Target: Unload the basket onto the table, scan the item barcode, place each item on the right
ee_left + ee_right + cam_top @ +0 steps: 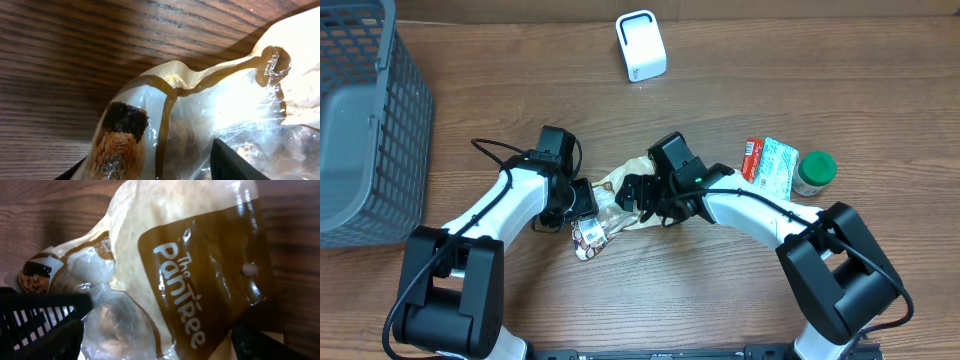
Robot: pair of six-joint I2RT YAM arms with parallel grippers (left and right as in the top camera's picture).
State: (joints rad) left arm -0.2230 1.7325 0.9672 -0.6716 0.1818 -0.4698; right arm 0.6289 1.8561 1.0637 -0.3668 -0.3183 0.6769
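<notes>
Your Pantree snack pouch (612,185) lies in the middle of the desk (720,300); your right hand (638,195) straddles it, fingers apart; your left hand (585,210) flanks one end, clamped or not I cannot tell

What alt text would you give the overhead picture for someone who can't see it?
A robot's left pincer and right pincer sit at either side of a crinkled snack bag on a wooden table. Nearby: white scanner, grey basket, packet, green-lidded jar.

Snack bag (210,270): brown panel reads "The PanTree", white lettering.
</notes>
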